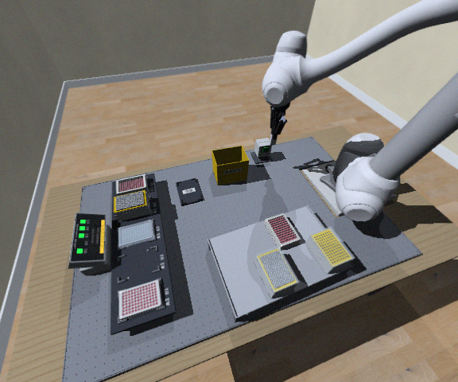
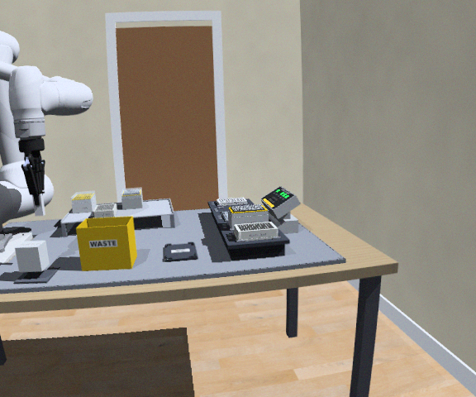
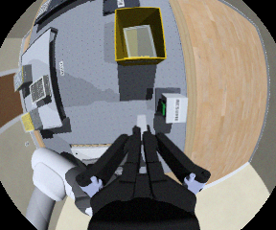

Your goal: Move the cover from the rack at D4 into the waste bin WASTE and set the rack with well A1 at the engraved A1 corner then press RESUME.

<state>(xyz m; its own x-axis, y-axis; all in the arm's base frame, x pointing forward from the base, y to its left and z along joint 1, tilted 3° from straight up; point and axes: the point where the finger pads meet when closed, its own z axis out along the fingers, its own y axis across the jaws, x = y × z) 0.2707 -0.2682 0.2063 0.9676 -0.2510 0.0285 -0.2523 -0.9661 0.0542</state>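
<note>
My gripper (image 1: 273, 138) is shut and empty, pointing straight down a little above the small white key box with a green face (image 1: 263, 149). The gripper also shows in the exterior view (image 2: 39, 208) over the box (image 2: 31, 255), and in the wrist view (image 3: 141, 126) beside the box (image 3: 172, 107). The yellow WASTE bin (image 1: 230, 164) stands upright on the plate left of the box. In the wrist view a pale flat cover (image 3: 137, 41) lies inside the bin. The yellow-rimmed tip rack at D4 (image 1: 130, 200) sits in the deck strip with its tips showing and no cover on it.
Plates sit at D1 (image 1: 138, 298) and D3 (image 1: 136, 232), and labware at D5 (image 1: 130, 183). The black regrip nest (image 1: 189, 193) lies left of the bin. The status panel (image 1: 89, 238) shows green lights. A grey shelf (image 1: 261, 263) holds three spare racks.
</note>
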